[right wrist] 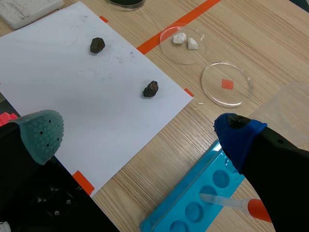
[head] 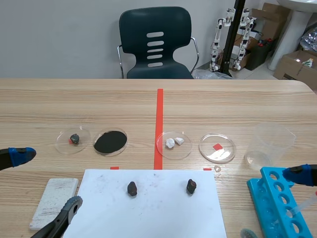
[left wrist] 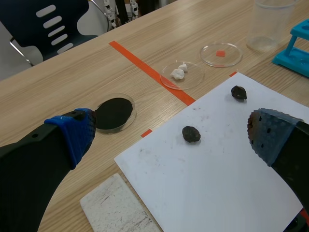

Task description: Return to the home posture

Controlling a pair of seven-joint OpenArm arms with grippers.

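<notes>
Both tools are being held spread, empty, low over the desk [left wrist: 72, 82]: left tool [left wrist: 171, 135] beside paper [left wrist: 217, 188], right tool [right wrist: 140, 133] above rack [right wrist: 203, 169]. Pipette [right wrist: 231, 203] is being risked if swung low.

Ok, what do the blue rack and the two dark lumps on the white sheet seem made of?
Blue rack: likely moulded plastic, smooth and evenly coloured with a slight sheen. Dark lumps: probably stone or ore, matt, rough and irregular; the look alone cannot settle it.
</notes>
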